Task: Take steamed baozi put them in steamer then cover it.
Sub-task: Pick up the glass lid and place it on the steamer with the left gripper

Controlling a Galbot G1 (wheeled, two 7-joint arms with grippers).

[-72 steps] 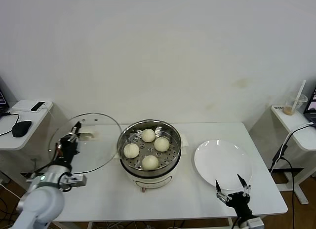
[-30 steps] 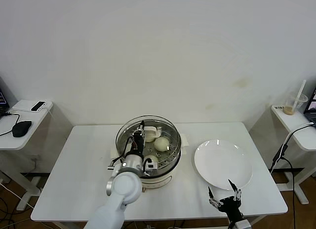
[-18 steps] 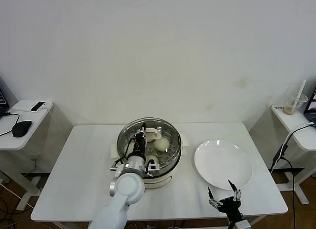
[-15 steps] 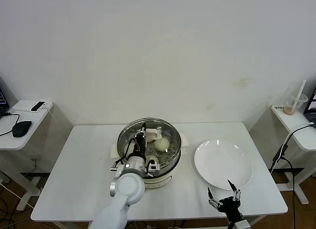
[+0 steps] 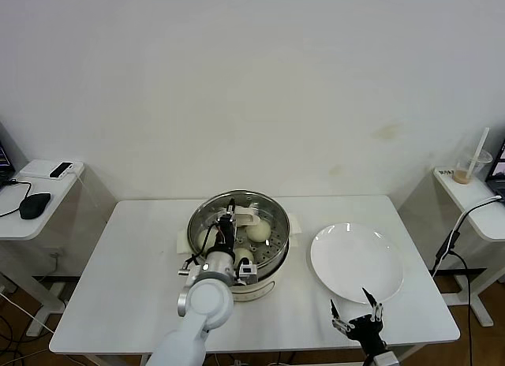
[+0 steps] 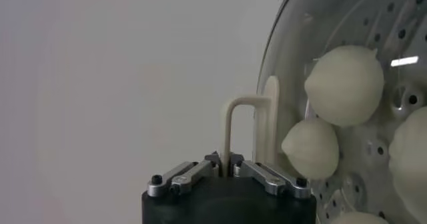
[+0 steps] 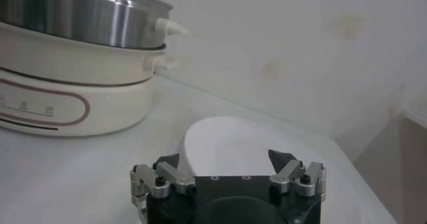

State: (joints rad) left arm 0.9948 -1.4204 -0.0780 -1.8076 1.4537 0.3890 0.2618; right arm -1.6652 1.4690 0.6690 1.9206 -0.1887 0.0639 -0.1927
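Right hand (image 5: 357,319) parked at the desk's (image 5: 134,303) near edge, fingers spread, holding nothing, beside the plate (image 5: 355,259). Farther in, left hand (image 6: 223,169) clamped on the cover's handle (image 6: 241,129), directly above the steamer (image 5: 256,275) at desk centre. Cover (image 5: 207,212) seemingly seated on the rim, baozi (image 6: 343,84) beneath the glass. Handle upright between the fingers; release probably next.

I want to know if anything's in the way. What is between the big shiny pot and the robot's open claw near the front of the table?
The head view shows only bare table between the pot and the right gripper.
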